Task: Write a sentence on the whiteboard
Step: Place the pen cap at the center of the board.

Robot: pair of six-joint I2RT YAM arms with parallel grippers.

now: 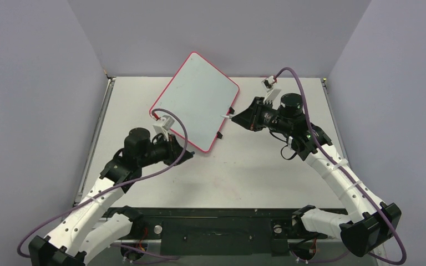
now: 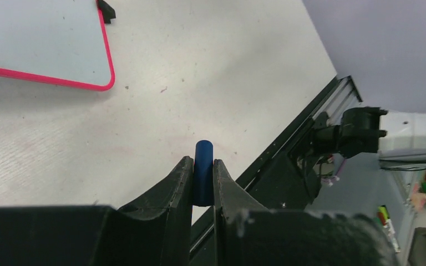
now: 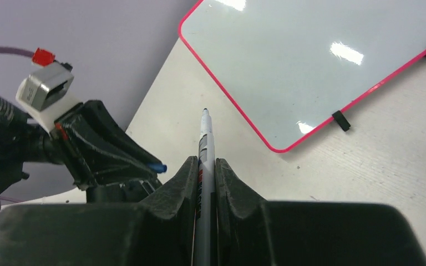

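Whiteboard: The whiteboard (image 1: 195, 100) sits at the far middle of the table (image 1: 266, 166), turned at an angle. Its near corner rests on the tabletop and its far corner shows against the back wall.
Board face: White and glossy, with bright patches of reflected light inside the thin red-pink rim.
Clips: Small black clips (image 3: 341, 120) sit along the board's right-hand edge, the one facing the right arm.
Left gripper: The left gripper (image 2: 202, 163) is just beside the board's near edge, its two fingers pinched narrow on a blue cap (image 2: 203, 152). The cap stands up between the fingertips over the bare table.
Right gripper: The right gripper (image 3: 205, 162) is at the board's right side, fingers closed tight around a marker (image 3: 205, 136).
Marker: A white barrel with a dark tip, it runs straight out between the fingers and points toward the left arm. In the wrist view the tip is over bare table just beside the pink rim, off the white face. It does not touch the table.
Arms: The two grippers face each other across the board's near corner, close but apart.
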